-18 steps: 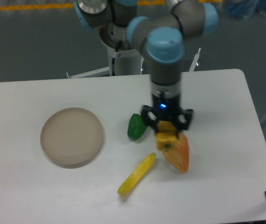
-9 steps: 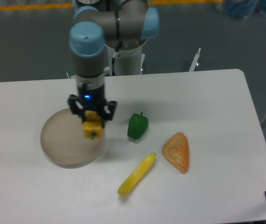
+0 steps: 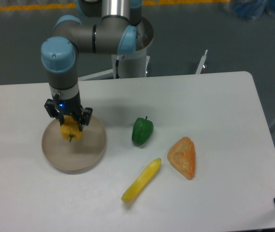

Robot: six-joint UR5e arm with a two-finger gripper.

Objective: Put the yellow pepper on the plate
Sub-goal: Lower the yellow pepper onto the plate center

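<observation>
Gripper (image 3: 70, 126): fingers pinching the yellow pepper (image 3: 71, 132), over the plate (image 3: 81, 155) just to the 12 o'clock side of its centre. Green pepper (image 3: 142, 131): at the plate's 3 o'clock, well apart, on the table (image 3: 214, 106).

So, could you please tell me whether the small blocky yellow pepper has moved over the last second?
Yes. The small blocky yellow pepper, held in the pincer, has travelled left from beside the orange triangular wedge, past the green pepper, to above the round beige plate.

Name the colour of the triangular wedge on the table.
Orange; the wedge shows clearly in the fixed camera view.
</observation>
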